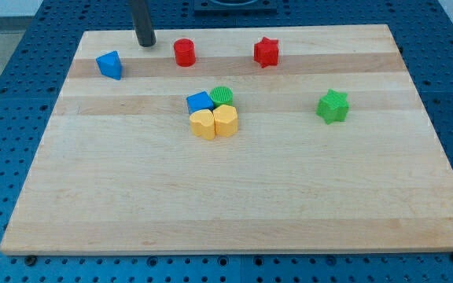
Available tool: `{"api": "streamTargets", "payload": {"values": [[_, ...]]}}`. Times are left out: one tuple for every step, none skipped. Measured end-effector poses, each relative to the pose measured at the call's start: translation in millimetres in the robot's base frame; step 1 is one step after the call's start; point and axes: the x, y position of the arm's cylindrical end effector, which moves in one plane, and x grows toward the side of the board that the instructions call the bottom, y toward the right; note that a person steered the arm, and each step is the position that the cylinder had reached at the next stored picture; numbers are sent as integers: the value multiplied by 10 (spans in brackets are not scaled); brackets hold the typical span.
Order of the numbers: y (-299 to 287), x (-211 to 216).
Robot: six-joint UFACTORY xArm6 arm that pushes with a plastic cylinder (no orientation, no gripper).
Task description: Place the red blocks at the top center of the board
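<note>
A red cylinder (184,53) stands near the board's top edge, left of centre. A red star (266,52) stands near the top edge, right of centre, well apart from the cylinder. My tip (145,44) rests on the board at the top left, a short way left of the red cylinder and not touching it. A blue triangular block (110,65) lies to the lower left of the tip.
A tight cluster sits near the middle: a blue cube (200,102), a green cylinder (222,95) and two yellow blocks (204,124) (226,121). A green star (333,106) lies at the right. The wooden board (234,196) rests on a blue perforated table.
</note>
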Motion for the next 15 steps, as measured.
{"api": "streamTargets", "payload": {"values": [[-279,115],[-302,446],[-69,466],[379,391],[461,560],[649,628],[878,297],[890,283],[987,699],[1445,782],[1965,782],[2284,753],[2284,634],[2540,802],[2954,762]]}}
